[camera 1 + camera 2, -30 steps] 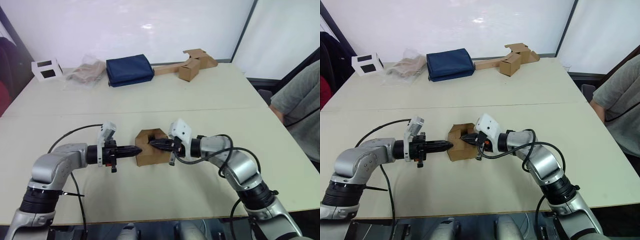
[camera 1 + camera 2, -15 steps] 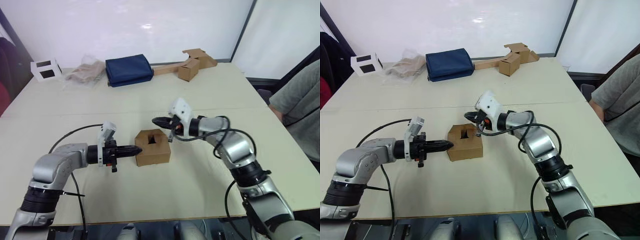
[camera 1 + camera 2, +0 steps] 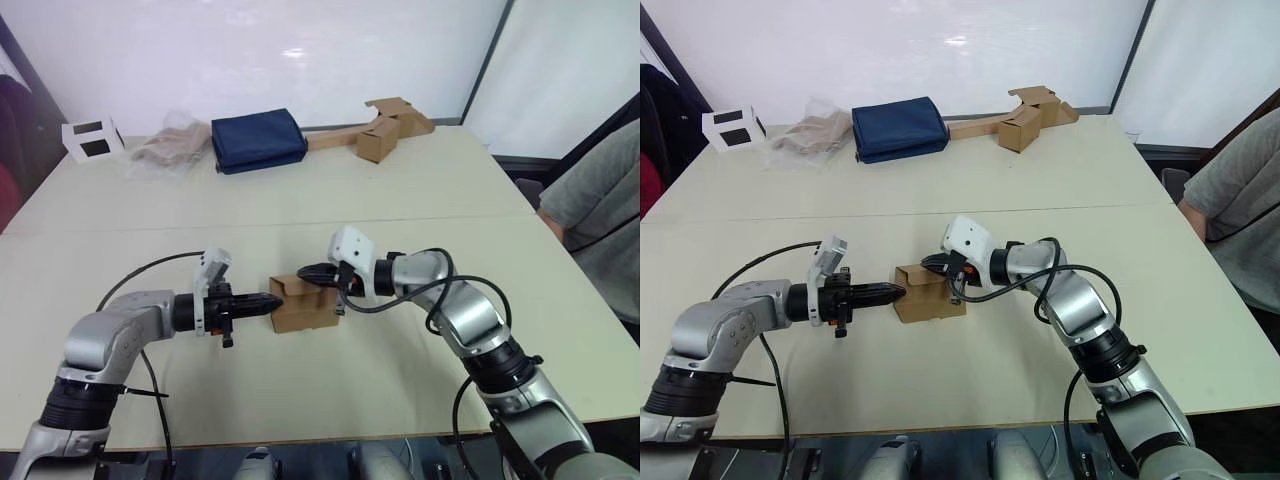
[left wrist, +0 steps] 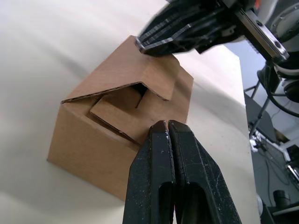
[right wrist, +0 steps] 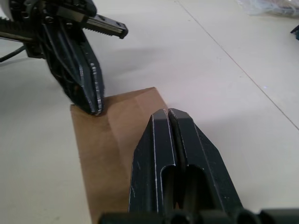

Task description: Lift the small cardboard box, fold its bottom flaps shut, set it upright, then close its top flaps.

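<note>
The small cardboard box (image 3: 308, 305) stands on the table between my two arms, its top flaps (image 4: 140, 79) partly folded over, with a gap still showing under the upper one. My left gripper (image 3: 277, 299) is shut and points sideways, its tip against the box's left upper edge (image 4: 117, 133). My right gripper (image 3: 306, 271) is shut too and reaches in from the right, with its tip resting on the top flap (image 5: 110, 140). The right wrist view has the left gripper (image 5: 91, 100) touching that flap's far corner. Neither gripper holds anything.
At the table's far side lie a white box with black windows (image 3: 92, 138), a crumpled plastic bag (image 3: 170, 150), a dark blue pouch (image 3: 258, 140) and a brown box joined to a cardboard strip (image 3: 385, 130). A person (image 3: 600, 215) sits at the right edge.
My right gripper has moved from behind the box onto its top, and a flap now lies across the opening that was showing. The left gripper has stayed at the box's left side.
</note>
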{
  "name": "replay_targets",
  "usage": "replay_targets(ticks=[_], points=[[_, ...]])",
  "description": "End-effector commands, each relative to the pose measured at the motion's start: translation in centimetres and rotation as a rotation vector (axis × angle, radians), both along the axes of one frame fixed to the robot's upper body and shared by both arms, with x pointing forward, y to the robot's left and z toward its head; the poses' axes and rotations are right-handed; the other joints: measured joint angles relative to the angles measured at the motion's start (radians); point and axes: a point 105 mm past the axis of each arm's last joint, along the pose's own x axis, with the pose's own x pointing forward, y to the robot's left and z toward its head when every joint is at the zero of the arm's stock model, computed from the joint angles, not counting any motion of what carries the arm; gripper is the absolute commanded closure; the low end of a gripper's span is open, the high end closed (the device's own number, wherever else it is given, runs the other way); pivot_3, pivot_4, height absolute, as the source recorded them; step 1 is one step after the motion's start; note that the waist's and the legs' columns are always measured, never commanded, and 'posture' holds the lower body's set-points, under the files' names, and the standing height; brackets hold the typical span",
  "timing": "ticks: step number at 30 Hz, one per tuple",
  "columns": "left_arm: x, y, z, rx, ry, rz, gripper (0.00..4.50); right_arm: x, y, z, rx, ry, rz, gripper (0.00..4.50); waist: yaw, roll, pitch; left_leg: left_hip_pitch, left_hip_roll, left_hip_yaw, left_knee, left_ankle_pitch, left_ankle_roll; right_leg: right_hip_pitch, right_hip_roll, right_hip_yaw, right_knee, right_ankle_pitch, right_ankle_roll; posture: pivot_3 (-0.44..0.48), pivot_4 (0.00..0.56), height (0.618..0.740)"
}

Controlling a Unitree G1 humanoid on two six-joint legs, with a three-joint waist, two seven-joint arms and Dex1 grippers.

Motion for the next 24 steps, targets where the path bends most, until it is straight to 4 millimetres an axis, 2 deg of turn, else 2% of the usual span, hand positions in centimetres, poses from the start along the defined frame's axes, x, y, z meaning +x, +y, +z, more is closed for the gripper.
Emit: replay_targets(ticks=[1,5,10,14,20,24], points=[[0.8,0.8,1.4,-0.035,-0.034,0.043,4.45,-0.6,0.5,0.6,0.016,-0.024,0.018,4.50,0.000,0.000,0.000,0.000,0.000,0.000,0.000,0.000,0.000,0.000,0.000,0.000,0.000,0.000,0.000,0.000,0.150,0.740],[1.7,0.8,2.4,-0.066,-0.060,0.072,4.45,-0.6,0.5,0.1,0.004,-0.018,0.012,4.50,0.001,0.000,0.000,0.000,0.000,0.000,0.000,0.000,0.000,0.000,0.000,0.000,0.000,0.000,0.000,0.000,0.150,0.740],[2.4,-0.5,2.7,-0.069,-0.091,0.084,4.45,-0.6,0.5,-0.1,0.001,-0.014,0.004,4.50,0.000,0.000,0.000,0.000,0.000,0.000,0.000,0.000,0.000,0.000,0.000,0.000,0.000,0.000,0.000,0.000,0.150,0.740],[2.8,-1.6,2.0,-0.055,-0.092,0.074,4.45,-0.5,0.5,0.0,0.005,-0.017,-0.003,4.50,0.001,0.000,0.000,0.000,0.000,0.000,0.000,0.000,0.000,0.000,0.000,0.000,0.000,0.000,0.000,0.000,0.150,0.740],[3.5,-2.2,1.3,-0.028,-0.119,0.109,4.45,-0.7,0.3,0.6,0.023,-0.030,-0.006,4.50,0.000,0.000,0.000,0.000,0.000,0.000,0.000,0.000,0.000,0.000,0.000,0.000,0.000,0.000,0.000,0.000,0.150,0.740],[3.5,-2.3,1.2,-0.032,-0.117,0.108,4.45,-1.8,0.1,1.2,0.042,-0.022,0.030,4.50,0.002,0.000,0.000,0.000,0.000,0.000,0.000,0.000,0.000,0.000,0.000,0.000,0.000,0.000,0.000,0.000,0.150,0.740]])
